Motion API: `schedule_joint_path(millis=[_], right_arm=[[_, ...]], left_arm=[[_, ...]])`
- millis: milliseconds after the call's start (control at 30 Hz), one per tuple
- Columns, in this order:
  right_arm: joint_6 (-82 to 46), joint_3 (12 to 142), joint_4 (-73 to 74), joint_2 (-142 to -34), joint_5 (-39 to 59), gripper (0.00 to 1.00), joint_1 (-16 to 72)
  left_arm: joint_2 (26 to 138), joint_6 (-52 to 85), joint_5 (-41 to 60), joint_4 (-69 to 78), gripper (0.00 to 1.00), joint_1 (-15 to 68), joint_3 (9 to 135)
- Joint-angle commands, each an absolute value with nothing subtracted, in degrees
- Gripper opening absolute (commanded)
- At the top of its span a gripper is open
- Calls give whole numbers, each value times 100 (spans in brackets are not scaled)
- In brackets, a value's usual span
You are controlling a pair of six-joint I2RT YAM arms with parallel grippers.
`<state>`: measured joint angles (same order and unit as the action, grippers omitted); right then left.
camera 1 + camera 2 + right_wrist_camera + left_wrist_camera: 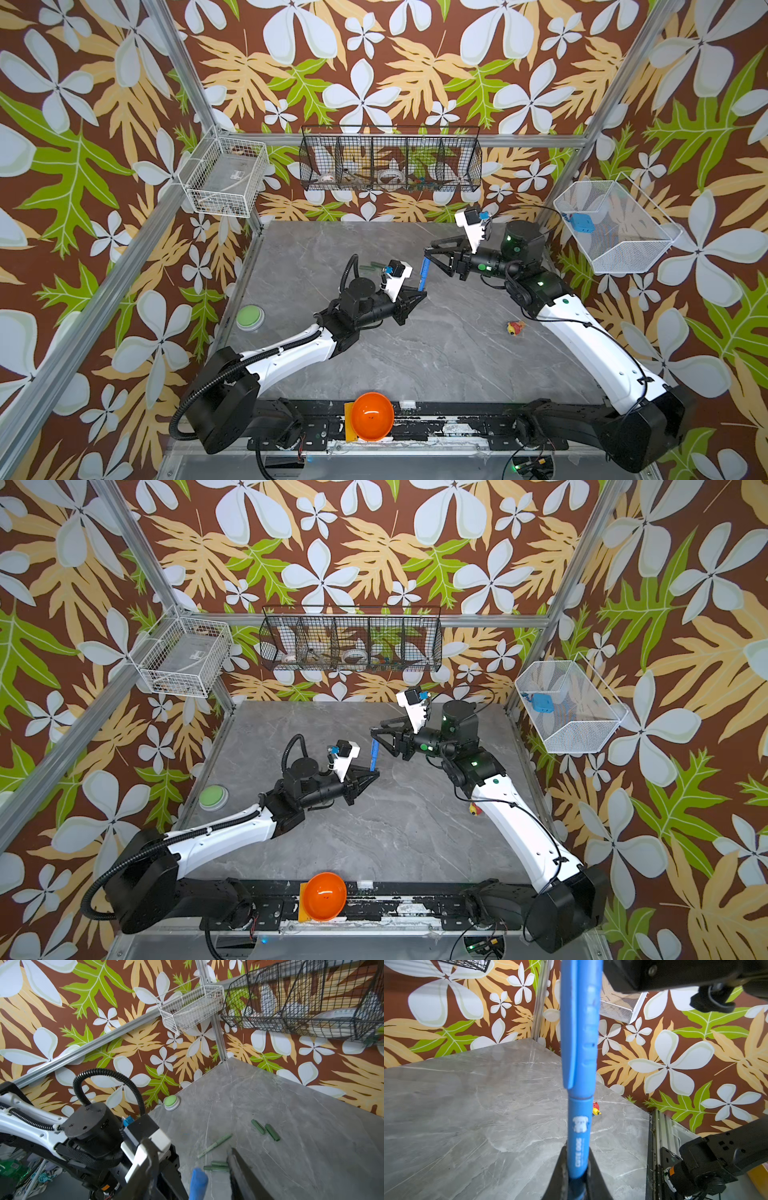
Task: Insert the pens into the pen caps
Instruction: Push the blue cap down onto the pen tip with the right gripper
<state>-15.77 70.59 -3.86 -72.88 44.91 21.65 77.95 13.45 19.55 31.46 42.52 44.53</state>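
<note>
Blue pen (422,273) pinched in L gripper (418,295) — top inside spread R gripper (430,254)

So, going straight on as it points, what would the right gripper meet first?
The blue pen cap between the right gripper's open jaws, on the pen the left gripper holds; beyond, probably the left wrist camera.

Brown floral wallpaper with white blossoms and green and tan leaves (374,62) covers three walls around a grey marble-patterned tabletop (415,353). Silver aluminium frame posts (186,70) rise at the back corners. A black wire basket (374,145) hangs on the back wall, with a white wire-grid basket (224,199) at the left and a white fine-mesh basket (631,249) at the right.
</note>
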Motion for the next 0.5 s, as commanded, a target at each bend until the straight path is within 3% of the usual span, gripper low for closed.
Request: schedule_joint_path(millis=[0,300,467], right_arm=[[-1480,7021,-519,-7351,4902,56,2157],[-1876,6698,61,-7479,5066,59,2194],[-2050,6636,363,-7546,5145,51,2249]], left_arm=[[7761,1456,1992,3572,0,4245,4482],[7831,1441,2006,3585,0,4245,4516],[7849,1424,1992,3580,0,4249,4526]])
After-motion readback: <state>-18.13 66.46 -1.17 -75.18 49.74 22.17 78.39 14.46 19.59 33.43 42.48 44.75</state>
